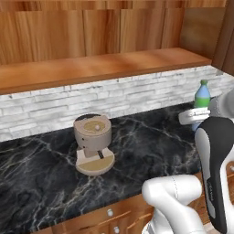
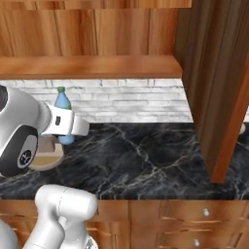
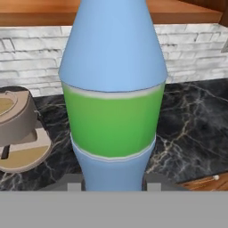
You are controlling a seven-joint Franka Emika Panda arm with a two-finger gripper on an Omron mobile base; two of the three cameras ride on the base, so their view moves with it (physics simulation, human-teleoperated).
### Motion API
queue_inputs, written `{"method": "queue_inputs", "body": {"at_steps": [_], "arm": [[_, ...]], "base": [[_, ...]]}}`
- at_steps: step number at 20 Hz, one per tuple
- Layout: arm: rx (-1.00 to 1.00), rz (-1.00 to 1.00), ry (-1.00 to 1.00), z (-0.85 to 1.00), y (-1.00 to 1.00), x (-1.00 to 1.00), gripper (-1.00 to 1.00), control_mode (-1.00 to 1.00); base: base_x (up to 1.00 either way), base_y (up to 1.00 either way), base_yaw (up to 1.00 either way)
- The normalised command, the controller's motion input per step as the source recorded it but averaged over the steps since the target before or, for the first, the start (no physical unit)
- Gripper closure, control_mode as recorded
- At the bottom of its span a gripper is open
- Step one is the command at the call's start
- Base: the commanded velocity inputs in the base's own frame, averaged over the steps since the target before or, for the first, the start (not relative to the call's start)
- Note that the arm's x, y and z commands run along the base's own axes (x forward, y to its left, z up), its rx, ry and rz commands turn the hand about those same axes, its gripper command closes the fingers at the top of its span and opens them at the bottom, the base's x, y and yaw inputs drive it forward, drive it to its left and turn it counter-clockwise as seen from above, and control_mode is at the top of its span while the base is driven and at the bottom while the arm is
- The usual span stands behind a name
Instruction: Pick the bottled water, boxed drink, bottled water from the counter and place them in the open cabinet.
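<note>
One bottle (image 3: 113, 102): blue, green cap, upright, clamped between the fingertips (image 3: 73, 183) low on its body
gripper (image 3: 113, 185): closed on bottle
where: over counter (image 1: 151, 146), probably just lifted; base visible below gripper
shelf (image 2: 92, 65): above and behind bottle, so move is up then forward, long axis kept vertical

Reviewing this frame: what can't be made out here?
- Blue bottled water: middle behind the hand in the right base view; cap cut off by the hand view's top edge.
- Beige appliance: partly behind the arm in the right base view.
- Cabinet shelf: interior above cropped.
</note>
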Motion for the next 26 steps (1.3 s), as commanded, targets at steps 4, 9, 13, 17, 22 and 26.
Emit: {"method": "queue_inputs", "body": {"at_steps": [4, 9, 13, 17, 22, 26], "arm": [[0.00, 0.00, 0.00, 0.00, 0.00, 0.00, 1.00, 1.00], [0.00, 0.00, 0.00, 0.00, 0.00, 0.00, 1.00, 1.00], [0.00, 0.00, 0.00, 0.00, 0.00, 0.00, 1.00, 1.00], [0.00, 0.00, 0.00, 0.00, 0.00, 0.00, 1.00, 1.00], [0.00, 0.00, -0.01, 0.00, 0.00, -0.08, 1.00, -1.00], [0.04, 0.00, -0.04, 0.00, -0.36, -0.43, 1.00, -1.00]], "base": [[0.08, 0.00, 0.00], [0.00, 0.00, 0.00], [0.00, 0.00, 0.00], [0.00, 0.00, 0.00], [0.00, 0.00, 0.00], [0.00, 0.00, 0.00]]}}
